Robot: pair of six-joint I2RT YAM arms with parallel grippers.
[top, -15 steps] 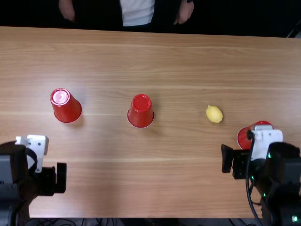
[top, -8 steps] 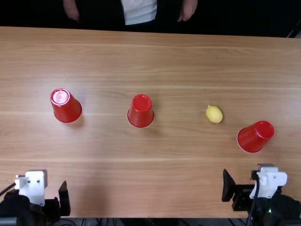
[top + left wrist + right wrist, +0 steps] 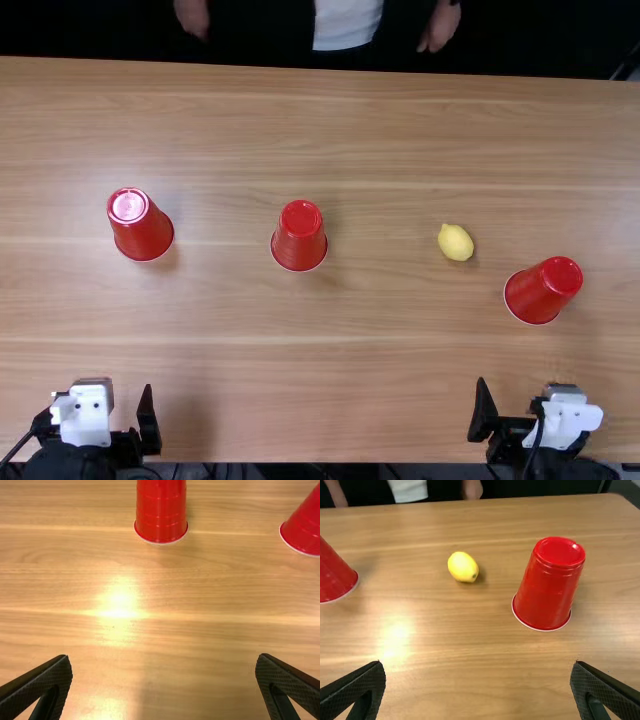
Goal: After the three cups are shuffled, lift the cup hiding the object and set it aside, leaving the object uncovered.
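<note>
The left gripper (image 3: 162, 659) and right gripper (image 3: 476, 665) gaped empty, well apart from the apparent lemon (image 3: 455, 242); a stray reach could knock its neighbouring cup (image 3: 543, 290) onto it.

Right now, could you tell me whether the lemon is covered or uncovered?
Uncovered: the lemon lies bare on the table, apart from the nearest cup, which stands mouth-down beside it.

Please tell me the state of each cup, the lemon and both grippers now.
Left cup: upside down on the table.
Middle cup: upside down on the table.
Right cup: upside down, set aside, covering nothing.
Lemon: uncovered, lying on the table.
Left gripper: open, empty, at the near edge.
Right gripper: open, empty, at the near edge.
</note>
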